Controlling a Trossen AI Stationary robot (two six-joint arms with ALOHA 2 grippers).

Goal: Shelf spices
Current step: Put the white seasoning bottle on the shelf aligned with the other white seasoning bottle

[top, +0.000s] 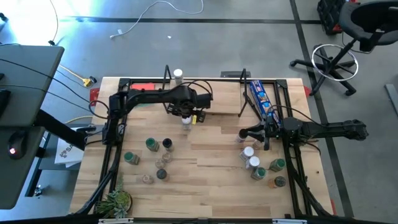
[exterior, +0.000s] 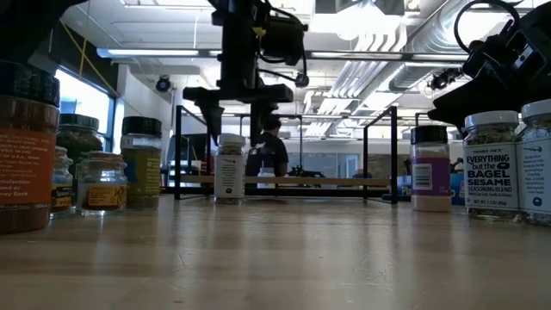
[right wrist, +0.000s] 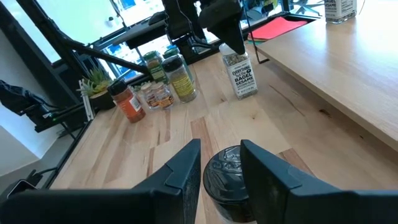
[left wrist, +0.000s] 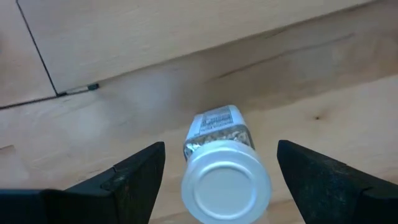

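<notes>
Wooden tabletop [top: 211, 155] fills the centre of the overhead picture, with grey floor around it. Just above centre, the left gripper [top: 186, 117] hangs with its fingers spread wide on either side of one upright white-lidded jar [left wrist: 225, 168], not gripping it. At centre right, the right gripper [top: 244, 134] has its fingers part open just above one dark-lidded jar [right wrist: 227, 176]. At top centre, one white-lidded jar [top: 178, 75] stands on the shelf [top: 211, 96], a pale board with black wire ends. One blue packet [top: 262, 98] lies at the shelf's right end. About six jars [top: 152, 158] cluster at lower left, about five jars [top: 261, 167] at lower right.
</notes>
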